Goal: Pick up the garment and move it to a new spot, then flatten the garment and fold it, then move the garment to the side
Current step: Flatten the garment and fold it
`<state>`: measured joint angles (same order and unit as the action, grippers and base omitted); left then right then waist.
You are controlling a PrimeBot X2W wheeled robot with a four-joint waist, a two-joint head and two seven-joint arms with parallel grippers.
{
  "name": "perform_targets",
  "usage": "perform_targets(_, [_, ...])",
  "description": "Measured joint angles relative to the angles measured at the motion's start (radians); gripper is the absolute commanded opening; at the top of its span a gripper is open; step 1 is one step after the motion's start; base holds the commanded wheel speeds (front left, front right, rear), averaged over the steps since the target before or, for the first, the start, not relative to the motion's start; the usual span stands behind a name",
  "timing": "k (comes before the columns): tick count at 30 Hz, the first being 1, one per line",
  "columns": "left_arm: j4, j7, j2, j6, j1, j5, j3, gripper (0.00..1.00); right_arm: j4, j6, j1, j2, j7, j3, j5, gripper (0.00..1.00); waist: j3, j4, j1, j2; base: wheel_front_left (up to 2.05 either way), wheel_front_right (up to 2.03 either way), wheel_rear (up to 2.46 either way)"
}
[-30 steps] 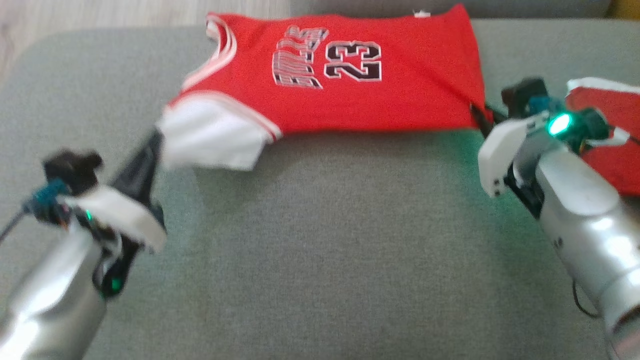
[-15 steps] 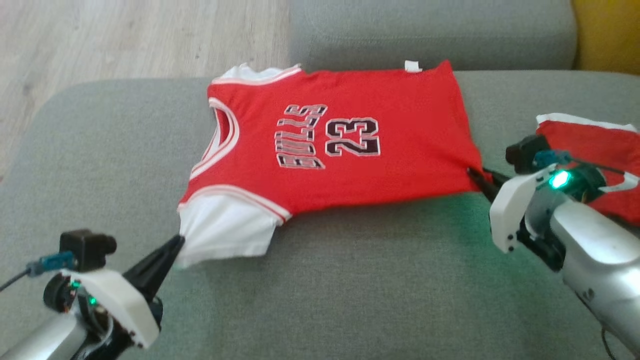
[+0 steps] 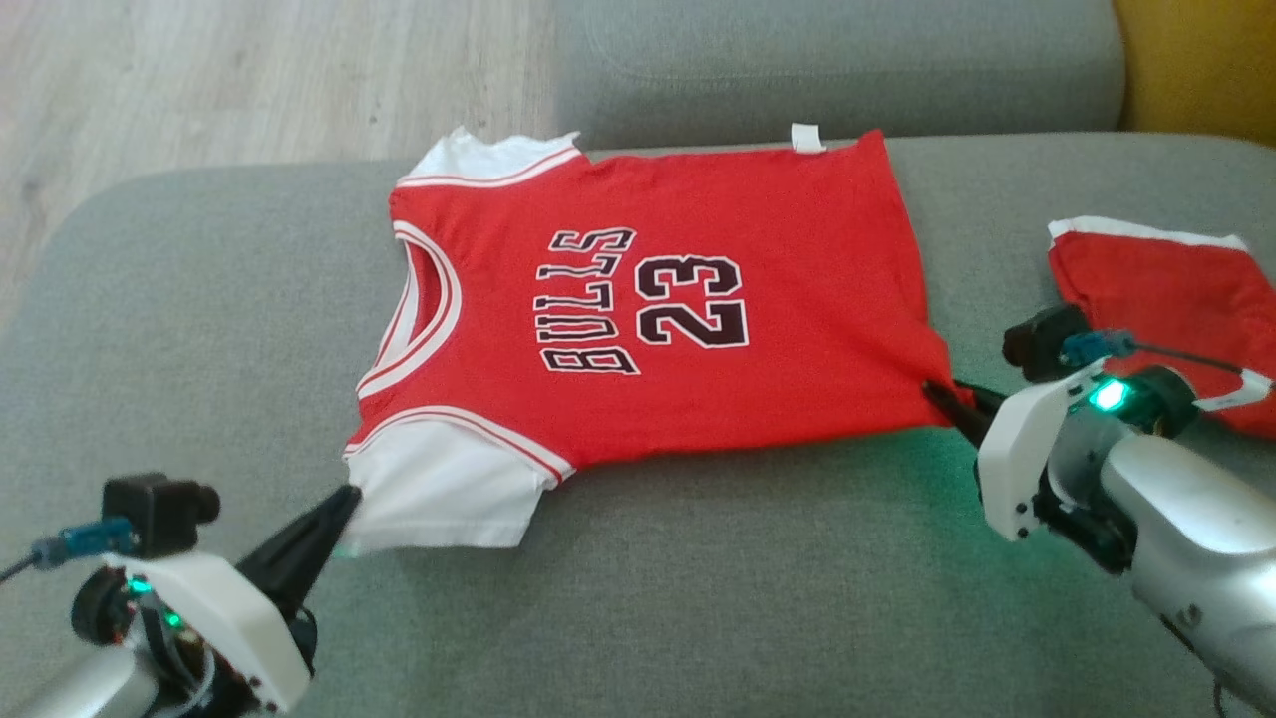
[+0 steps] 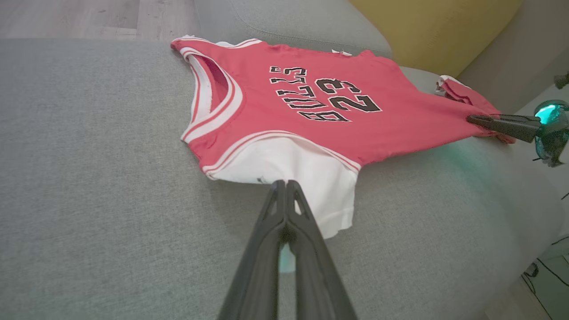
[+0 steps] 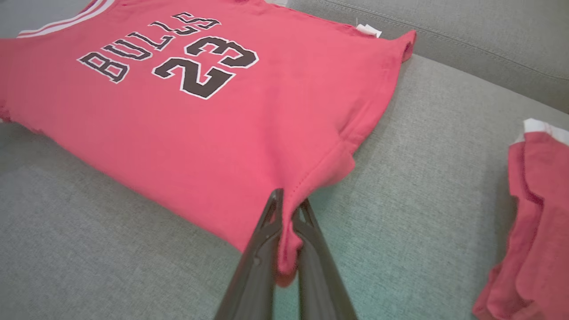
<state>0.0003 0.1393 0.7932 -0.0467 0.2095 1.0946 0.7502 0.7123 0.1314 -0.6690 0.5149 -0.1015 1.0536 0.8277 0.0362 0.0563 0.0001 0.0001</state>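
Red jersey (image 3: 698, 299) spread flat on grey sofa cushion (image 3: 698, 598), left gripper (image 3: 346, 497) clamped tight on its near-left white sleeve; right gripper (image 3: 934, 390) pinched closed on the near-right hem corner — second red garment (image 3: 1166, 289) at far right
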Motion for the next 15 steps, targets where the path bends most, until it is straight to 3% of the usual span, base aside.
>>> perform_targets(6, [0.044, 0.012, -0.003, 0.008, 0.071, -0.007, -0.011, 0.0, 0.034, 0.0, -0.054, -0.006, -0.002, -0.024, -0.004, 0.0, 0.047, -0.006, 0.0001, 0.0, 0.0, 0.0, 0.0])
perform_targets(15, [0.147, 0.056, -0.03, -0.016, 0.219, -0.022, -0.014, 0.0, 0.062, 0.0, -0.108, -0.052, -0.042, -0.045, -0.002, 0.0, 0.108, -0.019, 0.0001, 0.0, 0.0, 0.0, 0.0])
